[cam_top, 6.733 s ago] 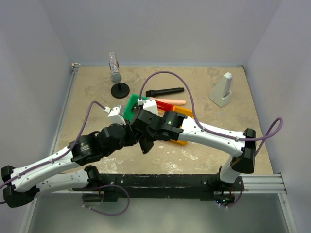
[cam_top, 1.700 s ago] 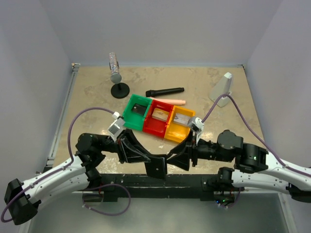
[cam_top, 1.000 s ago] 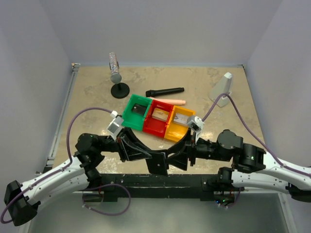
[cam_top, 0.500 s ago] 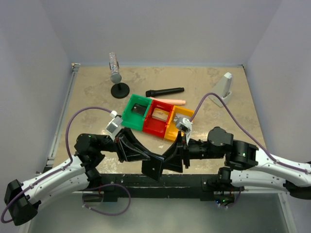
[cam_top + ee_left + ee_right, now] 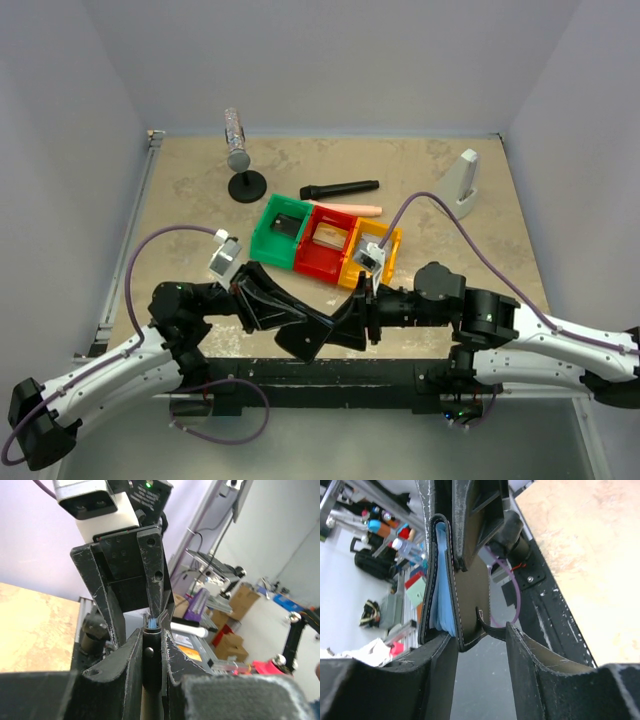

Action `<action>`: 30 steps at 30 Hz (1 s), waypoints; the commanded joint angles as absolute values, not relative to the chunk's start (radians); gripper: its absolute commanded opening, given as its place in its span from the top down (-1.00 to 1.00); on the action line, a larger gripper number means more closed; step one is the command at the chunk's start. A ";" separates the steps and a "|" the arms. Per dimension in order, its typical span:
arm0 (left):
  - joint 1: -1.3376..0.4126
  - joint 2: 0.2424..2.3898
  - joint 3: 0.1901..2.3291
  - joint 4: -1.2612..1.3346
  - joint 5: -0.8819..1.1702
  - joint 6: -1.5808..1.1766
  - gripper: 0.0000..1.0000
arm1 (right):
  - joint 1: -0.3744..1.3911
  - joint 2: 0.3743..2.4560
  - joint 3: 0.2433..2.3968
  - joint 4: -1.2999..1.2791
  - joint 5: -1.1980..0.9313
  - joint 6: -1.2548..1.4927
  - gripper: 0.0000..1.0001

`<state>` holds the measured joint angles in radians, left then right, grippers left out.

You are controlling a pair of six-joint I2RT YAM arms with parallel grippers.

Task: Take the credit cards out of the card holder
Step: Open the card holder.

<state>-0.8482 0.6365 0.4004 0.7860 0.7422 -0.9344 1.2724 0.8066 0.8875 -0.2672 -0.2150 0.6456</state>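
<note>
Pinching the black card holder (image 5: 308, 342) edge-on with the left tool (image 5: 288, 325), fingers pressed on both covers, above the near edge of the desk (image 5: 200, 210), in front of the red bin (image 5: 393, 243). Straddling its free end with the right tool (image 5: 480, 642), fingers spread, a gap open on one side. Showing blue inner layers (image 5: 439, 585) between the covers.

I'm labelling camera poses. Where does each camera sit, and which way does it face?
Top external: above and behind the robot, looking down on the table; shows left gripper and right gripper at the card holder.
Left wrist: mounted behind the left gripper, facing the right gripper past its own fingers.
Right wrist: mounted behind the right gripper, facing the left gripper past its own fingers.
Both wrist views share the card holder.
</note>
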 commanded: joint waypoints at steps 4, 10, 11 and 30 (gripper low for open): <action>-0.857 0.617 0.382 0.798 0.646 -0.891 1.00 | 1.266 0.795 0.862 -0.100 -0.063 0.686 0.35; -0.857 0.612 0.376 0.804 0.647 -0.896 1.00 | 1.266 0.784 0.851 -0.042 -0.042 0.696 0.38; -0.857 0.609 0.373 0.805 0.641 -0.896 1.00 | 1.266 0.778 0.845 -0.035 -0.025 0.701 0.29; -0.873 0.652 0.328 0.910 0.611 -0.950 1.00 | 1.266 0.764 0.759 0.218 0.049 0.744 -0.02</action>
<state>-0.8471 0.6182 0.3485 0.8906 0.5655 -0.9409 1.2724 0.7395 0.7586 -0.0261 -0.0425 0.7185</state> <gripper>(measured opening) 0.205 0.515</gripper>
